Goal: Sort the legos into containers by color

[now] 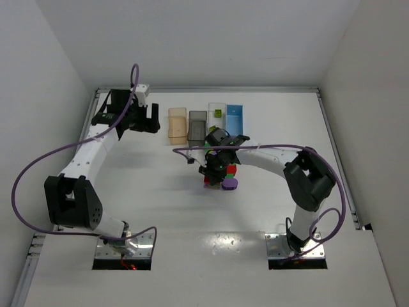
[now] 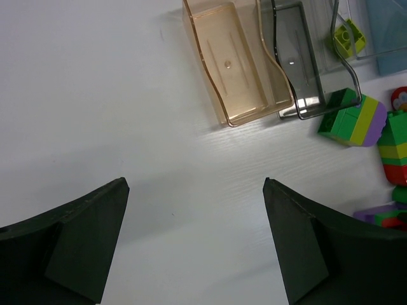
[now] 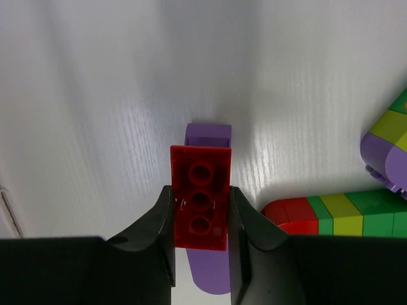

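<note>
Sorting looks barely under way: two lime bricks lie in the clear bin point(image 1: 213, 109), the tan bin point(image 2: 216, 82) and grey bin point(image 2: 299, 95) hold nothing, the right gripper point(image 3: 200, 197) clamps a red brick point(image 3: 200, 203) (the left gripper point(image 2: 194, 184) gapes wide, holding nothing), and mixed stacks point(image 2: 353, 121) sit beside the bins.

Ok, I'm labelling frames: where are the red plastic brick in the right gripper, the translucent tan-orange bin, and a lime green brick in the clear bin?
Red plastic brick point(image 3: 202, 200): right wrist view, middle hole.
Translucent tan-orange bin point(image 2: 232, 76): left wrist view, bare floor.
Lime green brick point(image 2: 348, 37): left wrist view, studded top.
</note>
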Tool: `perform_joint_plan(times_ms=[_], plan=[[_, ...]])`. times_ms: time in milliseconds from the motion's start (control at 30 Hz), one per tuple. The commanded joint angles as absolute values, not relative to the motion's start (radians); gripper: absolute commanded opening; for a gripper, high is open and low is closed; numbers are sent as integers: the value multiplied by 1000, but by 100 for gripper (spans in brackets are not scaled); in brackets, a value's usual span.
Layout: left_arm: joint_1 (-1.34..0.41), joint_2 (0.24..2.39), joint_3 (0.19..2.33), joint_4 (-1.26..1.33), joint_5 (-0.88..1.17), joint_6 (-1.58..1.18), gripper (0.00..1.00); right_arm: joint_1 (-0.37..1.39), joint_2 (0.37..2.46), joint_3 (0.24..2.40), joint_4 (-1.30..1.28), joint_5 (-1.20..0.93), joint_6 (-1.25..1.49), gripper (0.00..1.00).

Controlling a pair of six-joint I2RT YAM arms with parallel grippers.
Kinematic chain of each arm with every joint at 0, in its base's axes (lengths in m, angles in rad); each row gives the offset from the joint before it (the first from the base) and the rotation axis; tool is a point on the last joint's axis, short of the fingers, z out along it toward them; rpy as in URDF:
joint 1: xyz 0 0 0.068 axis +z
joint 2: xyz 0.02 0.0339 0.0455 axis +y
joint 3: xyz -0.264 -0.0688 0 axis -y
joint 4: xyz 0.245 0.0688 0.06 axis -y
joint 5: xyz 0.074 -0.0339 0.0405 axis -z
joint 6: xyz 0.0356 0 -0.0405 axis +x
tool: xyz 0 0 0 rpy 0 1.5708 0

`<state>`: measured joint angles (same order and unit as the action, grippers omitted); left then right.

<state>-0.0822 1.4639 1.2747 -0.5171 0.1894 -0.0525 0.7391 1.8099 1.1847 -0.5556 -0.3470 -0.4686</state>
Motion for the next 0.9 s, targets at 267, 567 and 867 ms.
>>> perform_joint_plan(times_ms=[267, 567, 867], plan=[[-35, 1402, 1240, -511, 629, 24, 94, 687, 1764, 1299, -589, -380, -407, 11], [-12, 1329, 1028, -543, 1173, 95, 94, 554, 1772, 1604, -720, -816, -118, 11], [6, 1310, 1028, -543, 1238, 210, 93, 489, 1790, 1559, -432, -1165, 237, 17]])
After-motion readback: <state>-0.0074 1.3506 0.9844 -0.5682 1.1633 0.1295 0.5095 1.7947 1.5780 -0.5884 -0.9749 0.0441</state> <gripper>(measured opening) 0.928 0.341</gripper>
